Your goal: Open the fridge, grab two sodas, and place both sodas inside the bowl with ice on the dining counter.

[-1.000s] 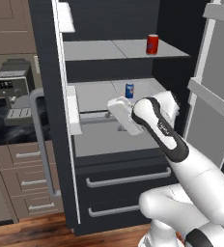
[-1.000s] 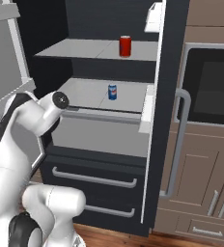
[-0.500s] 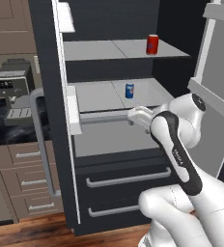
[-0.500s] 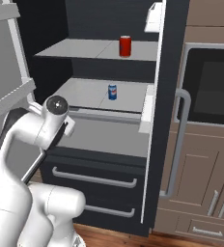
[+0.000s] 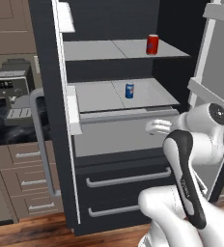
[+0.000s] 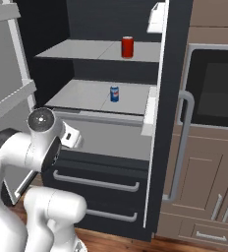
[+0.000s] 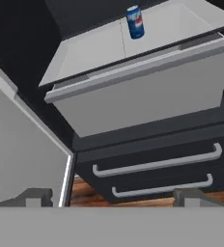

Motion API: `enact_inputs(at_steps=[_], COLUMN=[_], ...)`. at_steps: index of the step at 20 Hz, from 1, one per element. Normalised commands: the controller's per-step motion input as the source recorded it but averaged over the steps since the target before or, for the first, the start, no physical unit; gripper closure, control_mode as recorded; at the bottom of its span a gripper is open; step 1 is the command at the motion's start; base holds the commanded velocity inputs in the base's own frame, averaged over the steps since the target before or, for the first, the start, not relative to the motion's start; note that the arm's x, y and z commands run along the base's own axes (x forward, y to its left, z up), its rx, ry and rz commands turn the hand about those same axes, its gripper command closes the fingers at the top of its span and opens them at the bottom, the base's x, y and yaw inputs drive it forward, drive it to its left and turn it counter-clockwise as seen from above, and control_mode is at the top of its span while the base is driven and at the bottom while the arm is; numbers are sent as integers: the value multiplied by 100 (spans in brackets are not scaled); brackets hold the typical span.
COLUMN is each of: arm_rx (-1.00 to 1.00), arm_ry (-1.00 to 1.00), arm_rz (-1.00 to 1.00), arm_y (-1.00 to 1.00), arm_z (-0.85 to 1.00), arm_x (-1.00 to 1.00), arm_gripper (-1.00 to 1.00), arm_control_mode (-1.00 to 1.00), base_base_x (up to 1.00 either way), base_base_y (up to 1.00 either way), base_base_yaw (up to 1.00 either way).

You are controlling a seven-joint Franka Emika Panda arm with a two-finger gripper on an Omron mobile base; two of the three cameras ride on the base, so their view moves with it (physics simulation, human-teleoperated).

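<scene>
Now we are facing the open fridge [image 5: 109, 193] with our claw [image 7: 114, 197] spread wide and holding nothing.

Right now we are hovering the claw in front of the pale drawer face [image 7: 147, 94] below the lower shelf, and in the hand view its two dark fingertips [image 7: 36, 197] are standing well apart with only the two dark lower drawers [image 7: 157, 166] and a strip of wood floor [image 7: 90, 190] between them. We are seeing the blue soda [image 5: 129, 90] up and beyond the claw, standing upright near the middle of the lower shelf [image 6: 94, 96]. We are seeing the red soda [image 6: 128, 47] higher still, upright on the upper shelf [image 5: 114, 48] above the blue one. We are keeping the claw apart from both cans, with the open door's grey inner panel [image 7: 22, 154] lying just to its left in the hand view.
</scene>
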Motion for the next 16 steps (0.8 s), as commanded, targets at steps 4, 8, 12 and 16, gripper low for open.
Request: enact_inputs(at_steps=[4, 8, 12, 16], arm_rx=[-21, -5, -2, -1], arm_ry=[-8, -6, 0, 1], arm_rz=[-9, -10, -4, 0], arm_y=[-18, 0, 0, 0], arm_z=[-17, 0, -1, 0], arm_x=[-63, -45, -9, 14], arm_gripper=[-100, -100, -100, -100], arm_control_mode=[-100, -100, -100, 100], base_base_x=[0, 0, 0, 13], base_base_y=[0, 0, 0, 0], base_base_yaw=[0, 0, 0, 0])
